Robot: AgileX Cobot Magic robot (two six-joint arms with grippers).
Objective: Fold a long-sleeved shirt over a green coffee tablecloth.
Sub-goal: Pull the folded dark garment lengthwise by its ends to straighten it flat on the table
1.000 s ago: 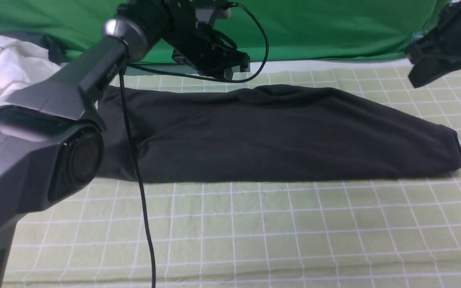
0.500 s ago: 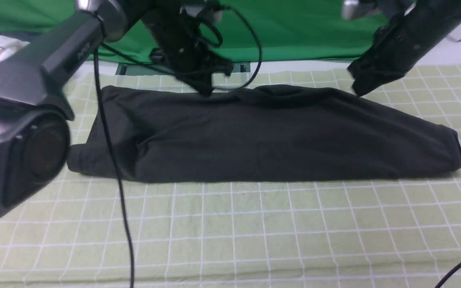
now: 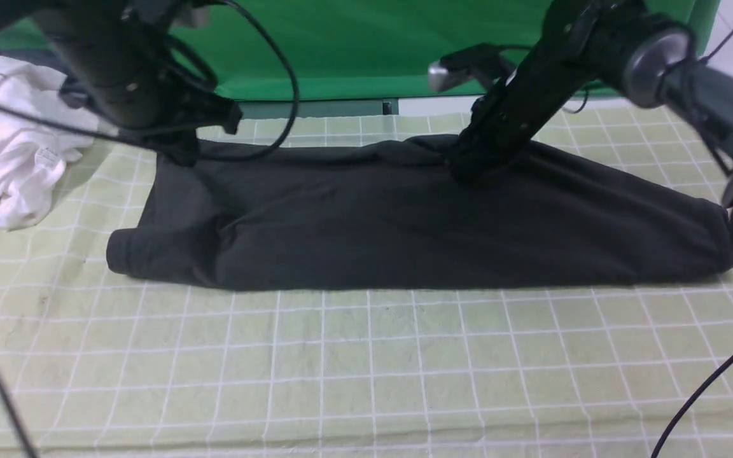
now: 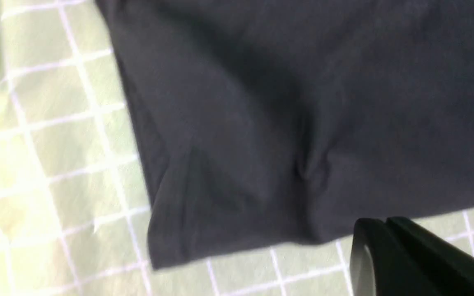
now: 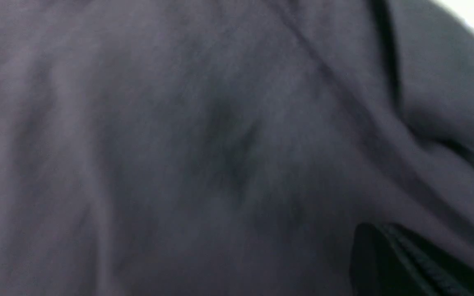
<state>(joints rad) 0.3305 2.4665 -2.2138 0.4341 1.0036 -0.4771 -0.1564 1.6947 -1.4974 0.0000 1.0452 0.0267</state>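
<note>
The black long-sleeved shirt [image 3: 404,222] lies folded into a long flat band across the green coffee tablecloth [image 3: 366,369]. My left gripper [image 3: 184,154] hangs at the shirt's far left corner. In the left wrist view its jaws [image 4: 379,225] are shut and empty, just past the shirt's [image 4: 303,82] edge, over the tablecloth [image 4: 56,135]. My right gripper [image 3: 462,170] is low over the middle of the shirt's far edge. There the shirt [image 5: 179,144] fills the right wrist view, and the gripper [image 5: 375,230] is shut with no cloth pinched that I can see.
A crumpled white garment [image 3: 10,140] lies at the far left of the cloth. A plain deep-green backdrop [image 3: 373,44] hangs behind the table. Black cables [image 3: 710,381] dangle at the front right and front left.
The left arm has swung left, from the shirt's far middle to its far left corner. The right arm has come in from the far right, down to the middle of the far edge. The shirt lies unchanged.
</note>
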